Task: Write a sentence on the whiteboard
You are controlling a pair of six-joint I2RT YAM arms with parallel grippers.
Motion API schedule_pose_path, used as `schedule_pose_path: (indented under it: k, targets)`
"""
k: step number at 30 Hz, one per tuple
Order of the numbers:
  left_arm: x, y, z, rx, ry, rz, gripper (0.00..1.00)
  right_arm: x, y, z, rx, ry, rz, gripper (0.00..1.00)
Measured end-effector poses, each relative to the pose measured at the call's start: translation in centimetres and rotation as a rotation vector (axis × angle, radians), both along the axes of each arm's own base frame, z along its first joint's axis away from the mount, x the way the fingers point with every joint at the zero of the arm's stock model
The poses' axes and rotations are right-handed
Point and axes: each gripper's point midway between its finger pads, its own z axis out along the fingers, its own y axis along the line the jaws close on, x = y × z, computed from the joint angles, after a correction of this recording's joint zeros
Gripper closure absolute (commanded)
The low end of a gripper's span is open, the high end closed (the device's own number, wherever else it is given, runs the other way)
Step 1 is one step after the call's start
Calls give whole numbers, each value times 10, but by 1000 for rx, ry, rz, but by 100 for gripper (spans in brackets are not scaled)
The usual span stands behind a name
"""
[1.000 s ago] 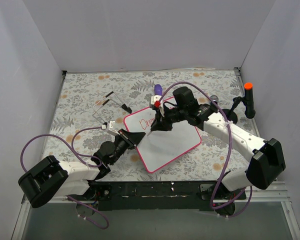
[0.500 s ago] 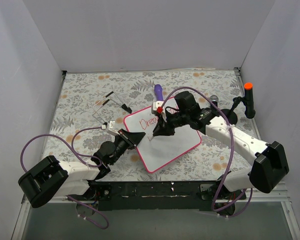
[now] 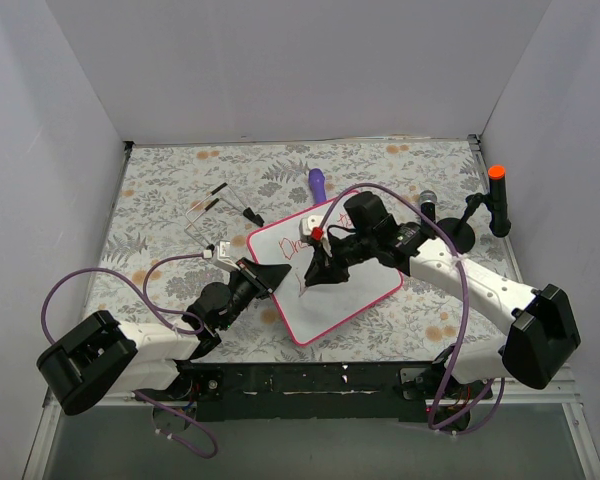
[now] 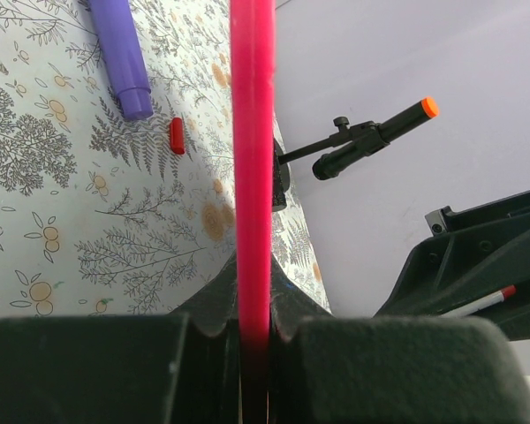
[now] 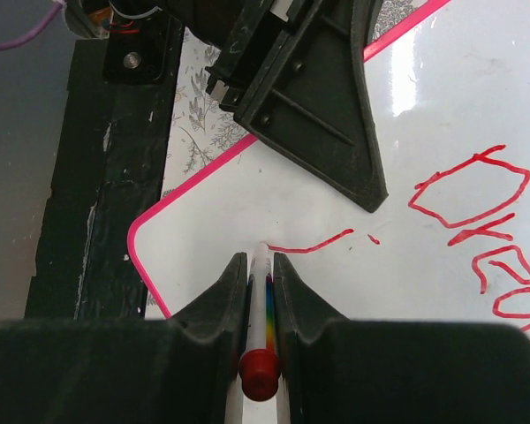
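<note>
The whiteboard (image 3: 352,290), white with a pink-red frame, lies tilted on the floral table. My left gripper (image 3: 268,275) is shut on its left edge; in the left wrist view the frame (image 4: 252,150) runs up from between the closed fingers of that gripper (image 4: 253,296). My right gripper (image 3: 317,268) is shut on a white marker (image 5: 261,296) with a red end, tip down on the board (image 5: 424,300). The sentence (image 5: 473,208) reads "Drea…" in red. A short red stroke (image 5: 311,246) lies below it at the marker tip. The writing also shows in the top view (image 3: 294,245).
A purple pen-like stick (image 3: 317,182) lies just beyond the board, with a small red cap (image 4: 177,135) near it. A black stand with an orange tip (image 3: 496,198) stands at the far right. A clear wire-like object (image 3: 215,215) lies left of the board.
My right gripper has moved toward the near side over the board, further down below the first line of writing, where a short red stroke now lies. The left gripper has not moved.
</note>
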Motion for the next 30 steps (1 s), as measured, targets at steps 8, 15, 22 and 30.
schedule_pose_path:
  k: [8,15,22,30]
  targets:
    - [0,0,0,-2,-2,-1,100,6,5,9,-12,-2,-5,99]
    - [0,0,0,-2,-2,-1,100,19,7,12,-22,-25,-43,99]
    - [0,0,0,-3,0,0,100,23,8,10,-32,-12,-62,99]
    - [1,0,0,-2,0,4,100,39,1,9,-50,-3,-146,99]
